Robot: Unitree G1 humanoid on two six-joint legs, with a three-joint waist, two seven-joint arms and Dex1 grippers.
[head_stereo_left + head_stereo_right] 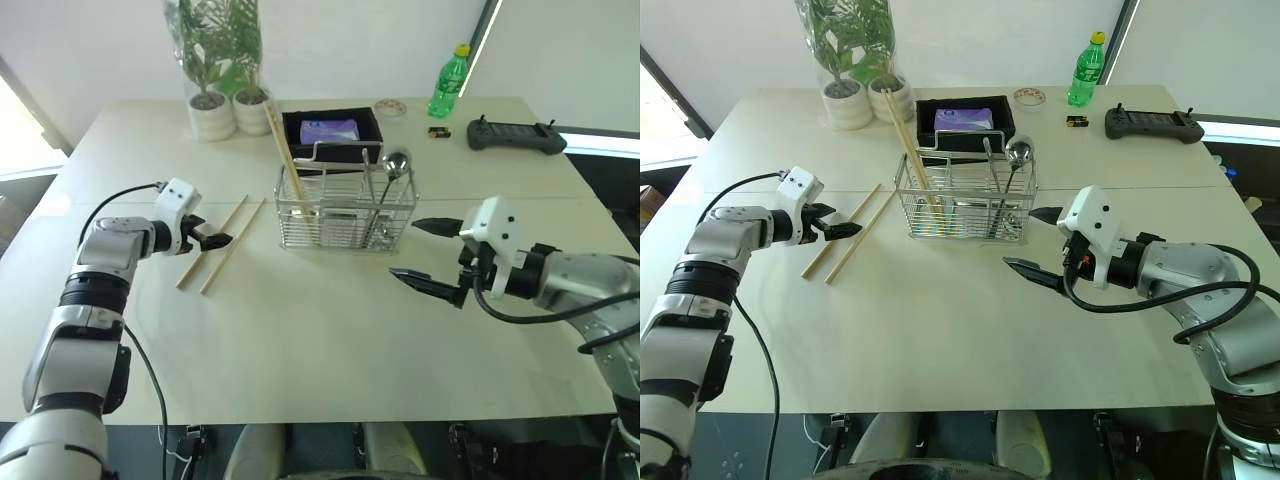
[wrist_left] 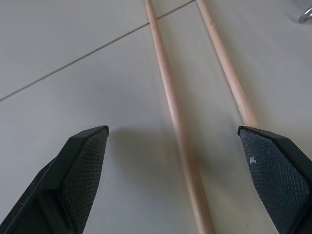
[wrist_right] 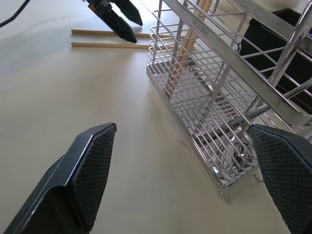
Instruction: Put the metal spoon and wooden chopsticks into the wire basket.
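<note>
Spoon and one chopstick pair in; one pair left.
My wide-open left gripper (image 1: 222, 240) straddles the wooden chopsticks (image 1: 222, 243) on the table at nine o'clock of the wire basket (image 1: 346, 212); the metal spoon (image 1: 390, 176) stands inside; right gripper (image 1: 430, 255) idles, spread.

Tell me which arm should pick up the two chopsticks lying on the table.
Left. The left claw is open right at the two loose chopsticks, which lie on the table left of the wire basket. The right claw, also open, sits to the basket's right.

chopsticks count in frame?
4: two chopsticks lie side by side on the table left of the basket; two stand in its left end. Wire might hide more.
</note>
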